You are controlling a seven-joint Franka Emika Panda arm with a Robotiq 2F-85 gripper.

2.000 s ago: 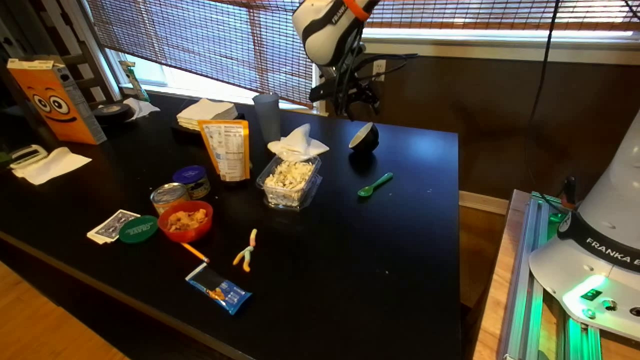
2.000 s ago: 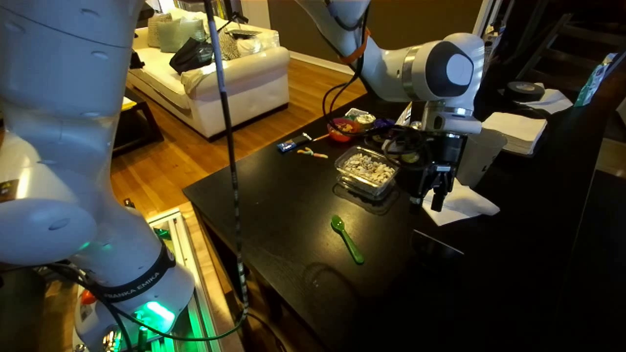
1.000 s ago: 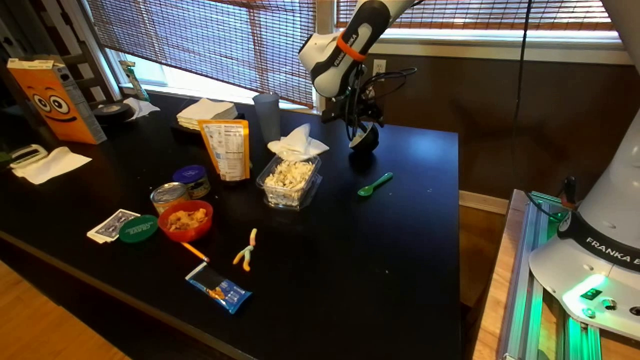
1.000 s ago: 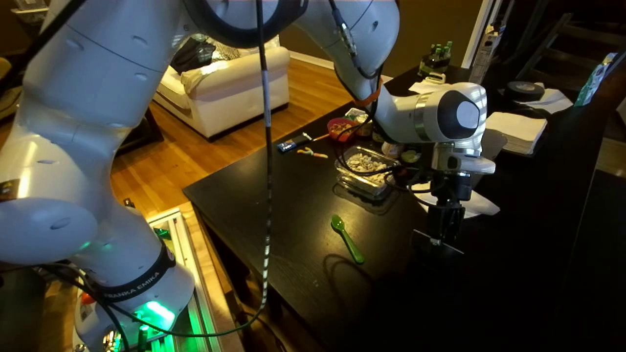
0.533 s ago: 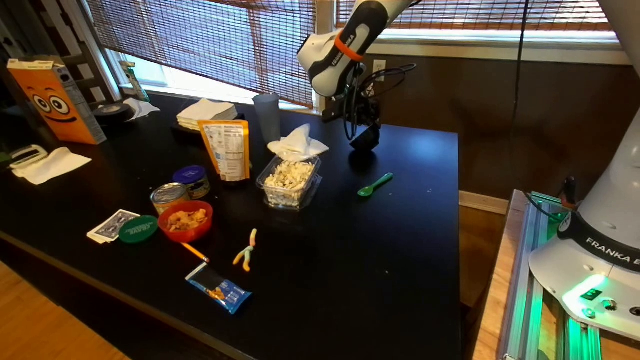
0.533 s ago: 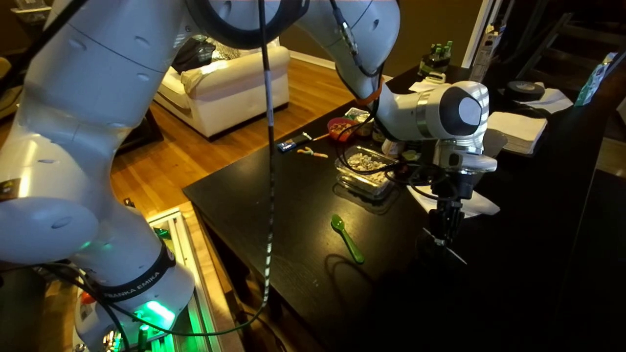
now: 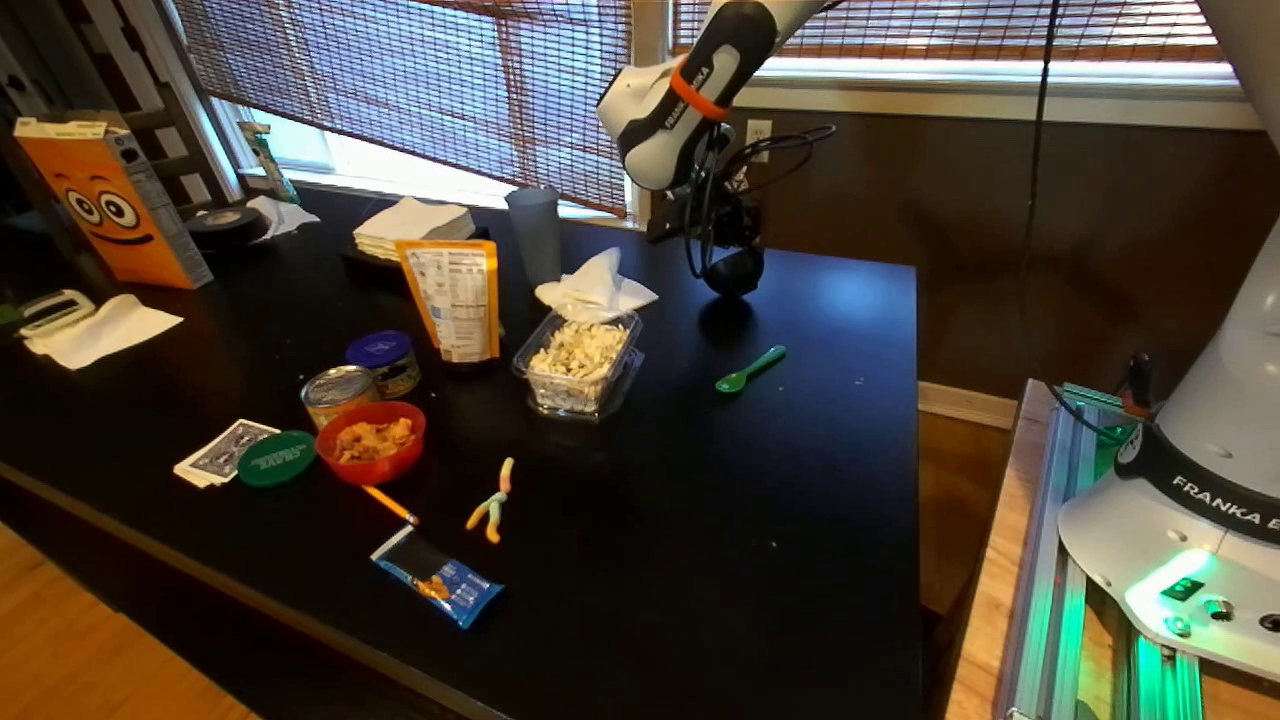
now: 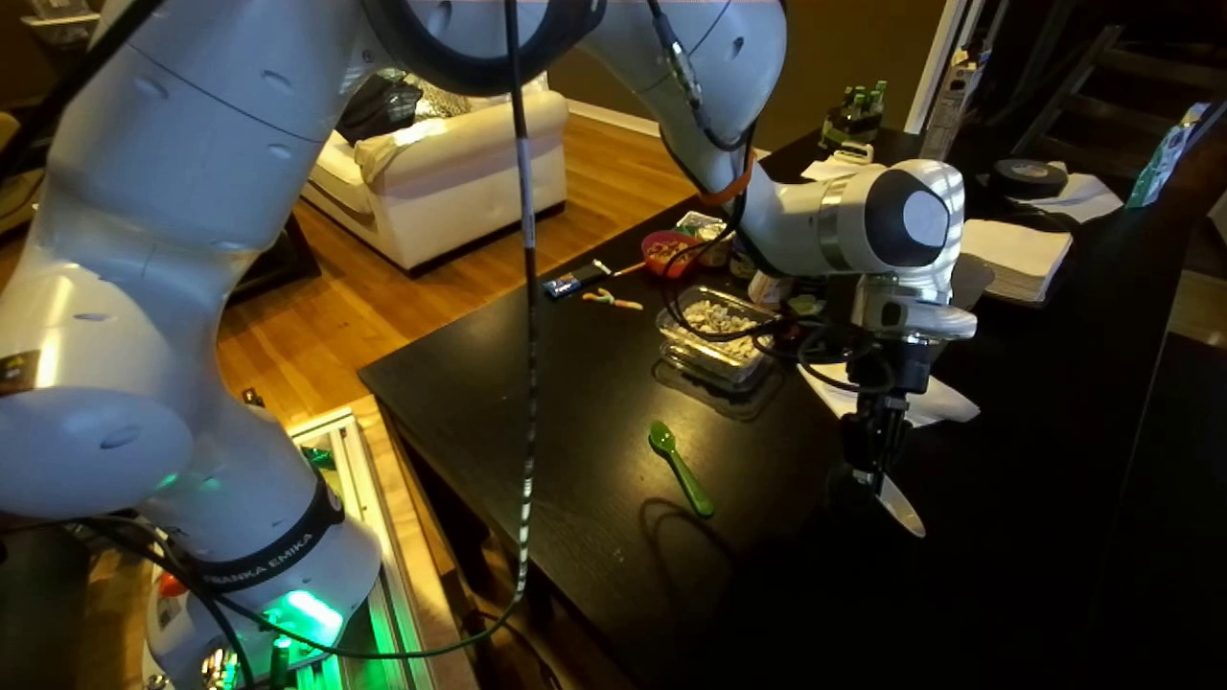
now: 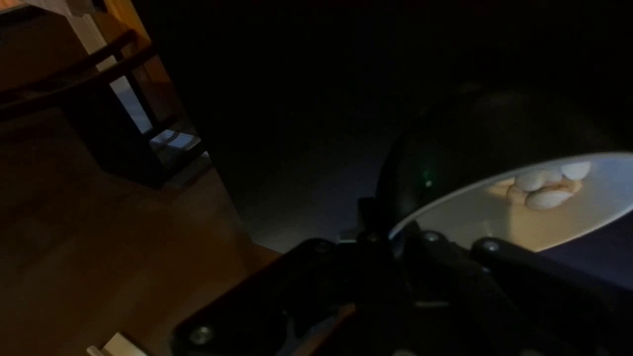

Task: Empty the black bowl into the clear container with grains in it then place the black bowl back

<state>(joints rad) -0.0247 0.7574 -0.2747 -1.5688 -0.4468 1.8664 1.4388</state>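
Note:
The black bowl (image 7: 737,274) is strongly tipped near the table's far right corner. Its pale inside (image 8: 899,508) faces away from the clear container in an exterior view. Several whitish pieces (image 9: 546,198) lie within it in the wrist view. My gripper (image 9: 395,232) is shut on the bowl's rim, one finger inside and one outside. Whether the bowl's base touches the table I cannot tell. The clear container with grains (image 7: 560,398) stands upright to the left in an exterior view, full of pale pieces, apart from the gripper.
A green spoon (image 7: 750,370) lies in front of the bowl. A white napkin (image 7: 597,290) sits right behind the container, with a foil pouch (image 7: 455,300) and a grey cup (image 7: 537,235) nearby. The table's edge (image 7: 916,400) runs to the right.
The gripper came down from above the bowl and its jaws went from open to shut on the rim. The bowl has swung from a mild tilt to a steep one.

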